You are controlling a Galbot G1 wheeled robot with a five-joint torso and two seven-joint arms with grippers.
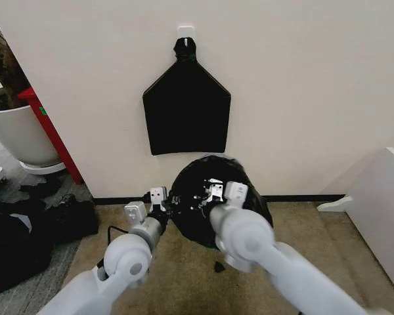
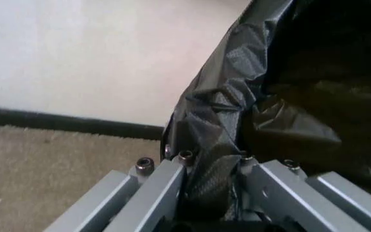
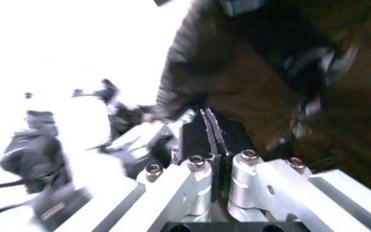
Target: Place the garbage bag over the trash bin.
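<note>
Both grippers are at the garbage bag (image 1: 213, 203), which sits on the carpet against the wall: the left gripper (image 2: 214, 193) has its jaws clenched on the bag's crinkled edge, the right gripper (image 3: 212, 145) has its jaws pressed together at the bag's far side (nothing between them). The bag is being spread; next, it needs pulling down evenly.

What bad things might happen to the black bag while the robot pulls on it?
The left gripper pinches a thin fold of the garbage bag, and the right gripper is shut on nothing. Pulling too hard could tear the plastic. A fold might also slip from the fingers. The bag already bunches over the spot by the wall, so tugging could drag or tip whatever it covers.
</note>
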